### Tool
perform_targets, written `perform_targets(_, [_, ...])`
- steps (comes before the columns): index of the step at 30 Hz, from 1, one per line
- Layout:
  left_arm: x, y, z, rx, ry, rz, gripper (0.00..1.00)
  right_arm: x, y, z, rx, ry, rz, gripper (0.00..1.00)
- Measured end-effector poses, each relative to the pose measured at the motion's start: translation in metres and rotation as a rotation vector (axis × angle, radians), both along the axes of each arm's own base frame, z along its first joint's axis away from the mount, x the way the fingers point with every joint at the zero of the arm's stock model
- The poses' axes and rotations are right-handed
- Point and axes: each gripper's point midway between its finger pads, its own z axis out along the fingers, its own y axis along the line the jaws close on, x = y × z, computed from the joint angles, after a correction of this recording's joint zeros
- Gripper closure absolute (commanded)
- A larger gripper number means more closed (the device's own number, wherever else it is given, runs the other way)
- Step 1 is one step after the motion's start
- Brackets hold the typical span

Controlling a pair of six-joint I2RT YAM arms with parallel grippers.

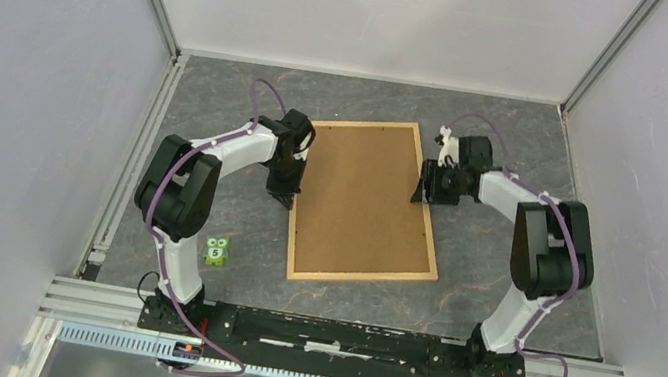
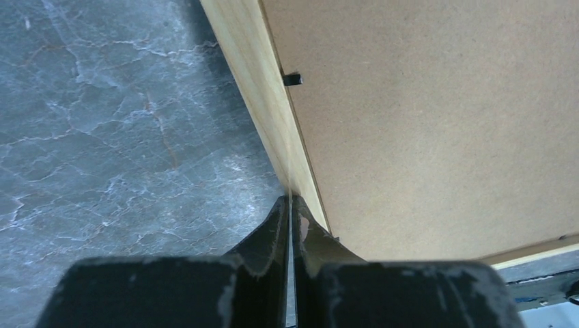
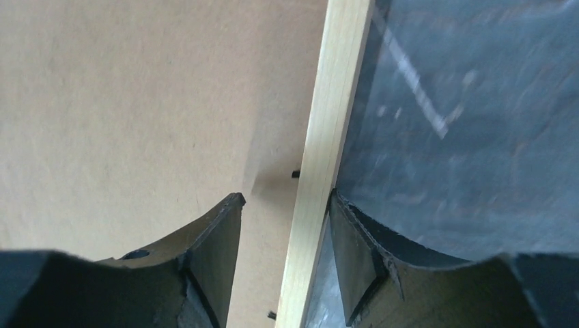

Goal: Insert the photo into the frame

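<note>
Flanking the frame (image 1: pixel 362 276), both arms (image 1: pixel 214 154) (image 1: pixel 535 205) bent.

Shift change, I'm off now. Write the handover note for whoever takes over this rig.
Left gripper: shut, tips against the left strip of the frame.
Right gripper: open, straddling the right strip, holding nothing.
The frame lies flat mid-table with the backing board seated in it.
Photo: not in view; whether it lies under the board cannot be told.
Left: confirm the photo is inside, then back both arms away.
</note>
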Motion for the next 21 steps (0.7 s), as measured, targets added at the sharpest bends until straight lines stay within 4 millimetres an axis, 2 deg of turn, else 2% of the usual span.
perform_targets(4, [-0.004,0.004,0.0,0.019,0.018,-0.014,0.9,-0.033,-0.001,0.0,0.047,-0.032,-0.003,0.47])
perform_targets(7, [-0.004,0.006,0.001,0.028,0.03,-0.02,0.84,-0.057,-0.002,0.0,0.035,-0.032,0.002,0.47])
perform_targets(10, [-0.005,0.004,0.001,0.021,0.037,-0.026,0.78,-0.08,-0.004,0.0,0.016,-0.025,0.003,0.4])
perform_targets(13, [-0.007,0.002,0.0,0.013,0.049,-0.029,0.68,-0.093,-0.013,0.001,-0.036,-0.004,-0.016,0.35])
perform_targets(16, [-0.007,0.004,0.0,0.022,0.058,-0.031,0.57,-0.089,-0.026,0.003,-0.079,0.016,-0.051,0.34])
perform_targets(21, [-0.007,0.007,-0.003,0.036,0.075,-0.029,0.5,-0.038,-0.042,0.029,-0.1,-0.037,-0.122,0.27])
